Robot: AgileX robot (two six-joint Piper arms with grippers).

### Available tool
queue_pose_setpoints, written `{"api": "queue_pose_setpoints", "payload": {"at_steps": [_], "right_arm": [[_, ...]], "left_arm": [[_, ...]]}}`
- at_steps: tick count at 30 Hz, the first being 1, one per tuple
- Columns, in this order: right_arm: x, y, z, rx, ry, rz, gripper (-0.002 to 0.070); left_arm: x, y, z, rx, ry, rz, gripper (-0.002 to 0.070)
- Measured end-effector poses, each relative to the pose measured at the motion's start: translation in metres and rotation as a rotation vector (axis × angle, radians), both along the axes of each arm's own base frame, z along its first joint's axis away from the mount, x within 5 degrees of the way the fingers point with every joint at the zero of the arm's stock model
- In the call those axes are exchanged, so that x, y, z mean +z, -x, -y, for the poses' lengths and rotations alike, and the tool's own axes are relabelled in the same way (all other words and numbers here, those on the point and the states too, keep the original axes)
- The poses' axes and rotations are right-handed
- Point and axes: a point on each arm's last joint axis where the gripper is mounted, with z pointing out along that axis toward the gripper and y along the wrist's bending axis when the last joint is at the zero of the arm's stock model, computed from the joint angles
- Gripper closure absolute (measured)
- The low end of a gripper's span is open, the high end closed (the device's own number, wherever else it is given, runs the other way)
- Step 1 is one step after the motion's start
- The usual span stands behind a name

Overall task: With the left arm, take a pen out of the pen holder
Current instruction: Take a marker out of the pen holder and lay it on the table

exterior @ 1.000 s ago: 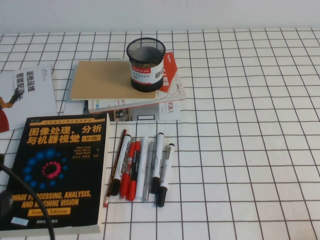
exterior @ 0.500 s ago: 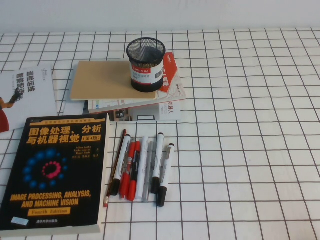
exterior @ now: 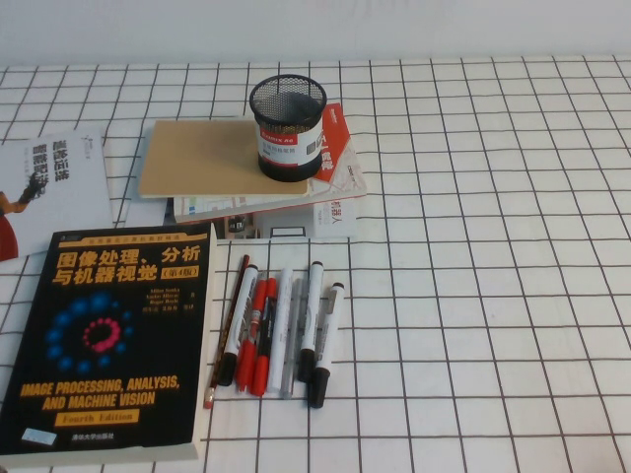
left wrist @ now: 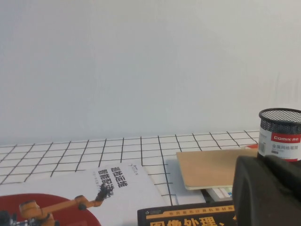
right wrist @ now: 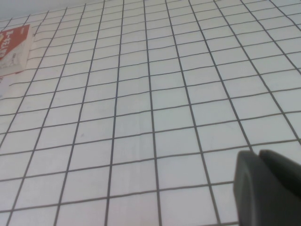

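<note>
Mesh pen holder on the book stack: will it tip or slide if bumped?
Likely light: the pen holder is open mesh and looks empty, so a bump may slide it. Tall on a loose stack, it might tip. Left end effector, shut, sits low, left of it; right end effector hovers over the grid cloth.

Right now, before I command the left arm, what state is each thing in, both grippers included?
pen holder: upright on the book stack, no pen showing inside.
pens: lying flat in a row on the table, beside the black book.
black book: closed, flat.
brown notebook: closed, atop the stack.
left gripper: shut, empty, low by the black book.
right gripper: shut, empty, above the checked table.
</note>
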Motion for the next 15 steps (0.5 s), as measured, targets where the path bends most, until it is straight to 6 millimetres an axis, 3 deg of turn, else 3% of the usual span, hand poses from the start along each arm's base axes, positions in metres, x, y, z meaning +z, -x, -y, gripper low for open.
{"api": "queue_pose_setpoints", "payload": {"at_steps": [4,15], "right_arm": [[0.000,0.000,0.000,0.000,0.000,0.000,0.0692],[0.000,0.000,0.000,0.000,0.000,0.000,0.0692]], "left_arm": [[-0.015,-0.001,0.000,-0.008,0.053,-0.027,0.0677],[-0.032,0.007,-0.004,0.041,0.073,-0.146,0.0677]]}}
